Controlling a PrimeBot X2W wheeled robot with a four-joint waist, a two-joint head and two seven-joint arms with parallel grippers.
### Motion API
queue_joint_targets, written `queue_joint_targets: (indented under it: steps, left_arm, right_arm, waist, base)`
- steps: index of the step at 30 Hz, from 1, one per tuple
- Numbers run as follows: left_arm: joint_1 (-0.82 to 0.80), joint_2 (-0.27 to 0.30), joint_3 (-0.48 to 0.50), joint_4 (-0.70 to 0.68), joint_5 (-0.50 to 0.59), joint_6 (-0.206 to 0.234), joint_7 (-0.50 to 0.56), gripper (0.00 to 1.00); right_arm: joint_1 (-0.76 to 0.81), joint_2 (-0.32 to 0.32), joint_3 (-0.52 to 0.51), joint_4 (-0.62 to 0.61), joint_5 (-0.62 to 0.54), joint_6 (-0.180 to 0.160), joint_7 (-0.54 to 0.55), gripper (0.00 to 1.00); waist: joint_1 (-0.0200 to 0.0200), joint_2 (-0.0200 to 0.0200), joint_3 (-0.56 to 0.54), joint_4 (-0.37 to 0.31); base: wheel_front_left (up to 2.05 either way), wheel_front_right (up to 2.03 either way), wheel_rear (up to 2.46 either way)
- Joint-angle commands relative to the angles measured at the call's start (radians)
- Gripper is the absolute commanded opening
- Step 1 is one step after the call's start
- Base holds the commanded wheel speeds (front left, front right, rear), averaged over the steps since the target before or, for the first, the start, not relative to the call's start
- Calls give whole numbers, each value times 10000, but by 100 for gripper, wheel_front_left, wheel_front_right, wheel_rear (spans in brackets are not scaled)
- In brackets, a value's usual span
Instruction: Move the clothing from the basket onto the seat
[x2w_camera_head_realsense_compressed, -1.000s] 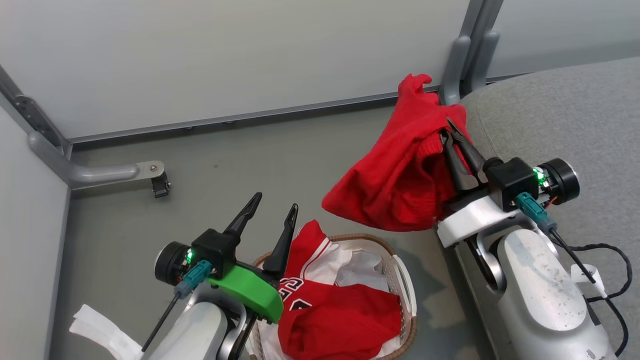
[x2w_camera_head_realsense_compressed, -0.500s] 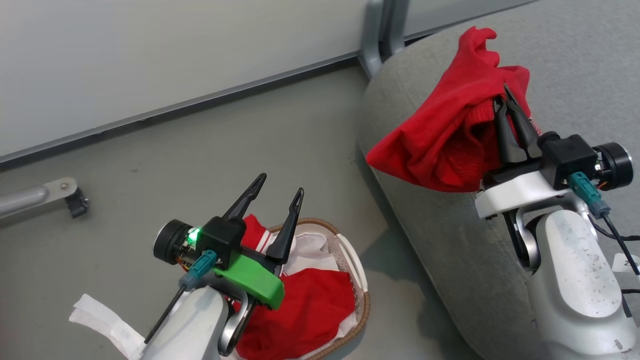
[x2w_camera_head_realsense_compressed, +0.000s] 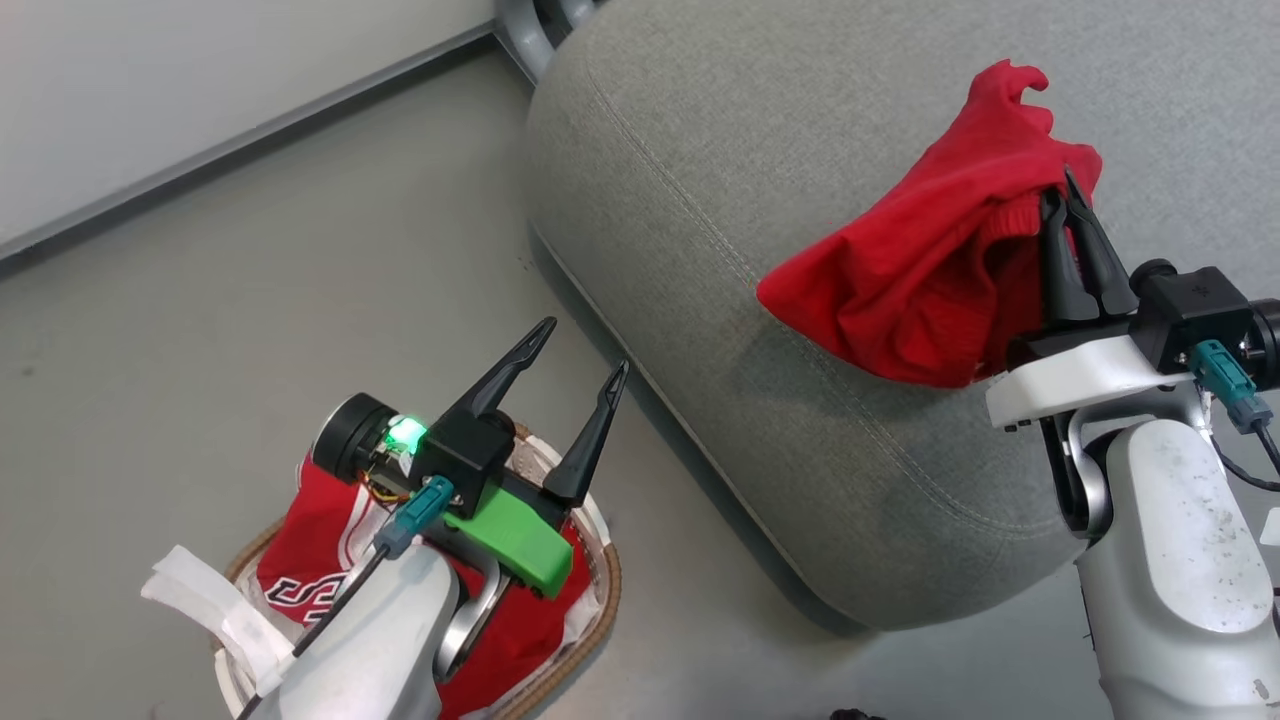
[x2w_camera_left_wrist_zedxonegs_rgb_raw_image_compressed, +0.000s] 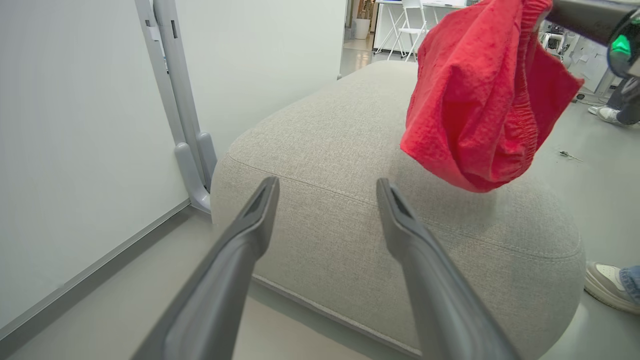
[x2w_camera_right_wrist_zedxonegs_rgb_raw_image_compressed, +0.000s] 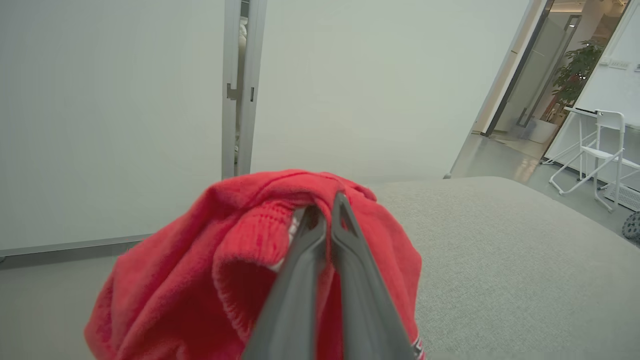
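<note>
We hold the red garment (x2w_camera_head_realsense_compressed: 900, 300) above the seat (x2w_camera_head_realsense_compressed: 700, 200), near its edge
Head view: our right pincer (x2w_camera_head_realsense_compressed: 1057, 190) clamps it; released here, it may slide floorward. Left wrist view: our left pincer (x2w_camera_left_wrist_zedxonegs_rgb_raw_image_compressed: 326, 182) gapes empty. Right wrist view: our thin pinch could slip.

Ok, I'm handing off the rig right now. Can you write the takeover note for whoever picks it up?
The right gripper is shut on the plain red garment, held up over the seat and not laid down.
The left gripper is open and empty, above the basket.
The basket sits on the floor beside the seat, with the red-and-white jersey inside.
Done: one garment is out of the basket and over the seat.
Left: release it onto the seat, then fetch the jersey.
</note>
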Motion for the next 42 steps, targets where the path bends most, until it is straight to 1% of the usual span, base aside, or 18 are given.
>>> queue_joint_targets:
  steps: [1, 4, 6, 10, 11, 12, 14, 18, 19, 23, 25, 27, 30, 34, 40, 42]
  left_arm:
    - [-210, 150, -57, -51, -28, -33, -37, 100]
    - [-429, 240, -173, -95, -11, -33, -37, 100]
    - [-580, 283, -252, -133, 32, -33, -37, 100]
    - [-945, 288, -479, -213, 129, -34, -37, 100]
    - [-1058, 274, -558, -206, 143, -34, -37, 100]
    - [-1138, 265, -609, -209, 163, -34, -38, 100]
    - [-1333, 199, -721, -242, 152, -35, -37, 100]
    - [-1555, 0, -770, -432, 174, -35, -38, 100]
    - [-1570, -69, -804, -510, 189, -35, -37, 100]
    - [-1444, -158, -729, -878, 284, -35, -37, 100]
    - [-1322, -153, -675, -1072, 308, -35, -37, 100]
    - [-1239, -167, -593, -1280, 353, -35, -37, 100]
    - [-1160, -211, -476, -1414, 358, -35, -37, 100]
    - [-1098, -289, -414, -1345, 379, -36, -37, 100]
    - [-1095, -337, -329, -1144, 330, -36, -37, 100]
    - [-1109, -333, -295, -1078, 313, -36, -37, 100]
  right_arm:
    - [-157, 10, -75, 54, -19, -14, -49, 0]
    - [-594, 4, -341, 133, -262, -14, -49, 0]
    - [-1004, 6, -631, 131, -548, -14, -49, 0]
    - [-2045, 9, -1378, 231, -1432, -14, -49, 0]
    - [-2379, -9, -1647, 262, -1744, -14, -49, 0]
    - [-2650, -111, -1846, 318, -1914, -14, -49, 0]
    - [-3220, -483, -2218, 429, -2282, -14, -49, 0]
    - [-4381, -1635, -2901, 992, -2693, -14, -49, 0]
    - [-4593, -2017, -3099, 1144, -2786, -14, -49, 0]
    - [-5266, -3041, -3552, 1612, -2980, -14, 306, 0]
    - [-5350, -3370, -3621, 1997, -2974, -14, 643, 0]
    - [-5472, -3764, -3686, 2321, -2989, -14, 858, 0]
    - [-5428, -4073, -3705, 2892, -3077, -14, 1153, 0]
    - [-5120, -4232, -3652, 3675, -2900, -14, 1464, 0]
    - [-4683, -4263, -3150, 4509, -2549, -14, 1723, 0]
    - [-4599, -4292, -2863, 4685, -2367, -14, 1650, 0]
  waist:
    - [-1, 32, 726, -364]
    - [-1, 32, 1014, -77]
    - [-1, 32, 1265, 230]
    - [-1, 32, 1829, 1114]
    - [-1, 32, 1988, 1423]
    - [-1, 32, 2100, 1662]
    - [-1, 32, 2356, 2235]
    - [-1, 32, 2805, 3355]
    - [-1, 32, 2903, 3656]
    - [-1, 32, 3287, 4408]
    - [-1, 32, 3444, 4668]
    - [-1, 32, 3617, 4836]
    - [-1, 32, 3856, 4957]
    - [-1, 32, 3989, 4971]
    - [-1, 32, 3894, 4738]
    - [-1, 32, 3821, 4629]
  base:
    - [0, 0, 0]
    - [0, 0, 0]
    - [0, 0, 0]
    - [0, 0, 0]
    - [0, 0, 0]
    - [0, 0, 0]
    - [0, 0, 0]
    - [0, 0, 0]
    - [0, 0, 0]
    - [0, 0, 0]
    - [0, 0, 0]
    - [0, 0, 0]
    - [0, 0, 0]
    - [0, 0, 0]
    - [0, 0, 0]
    - [0, 0, 0]
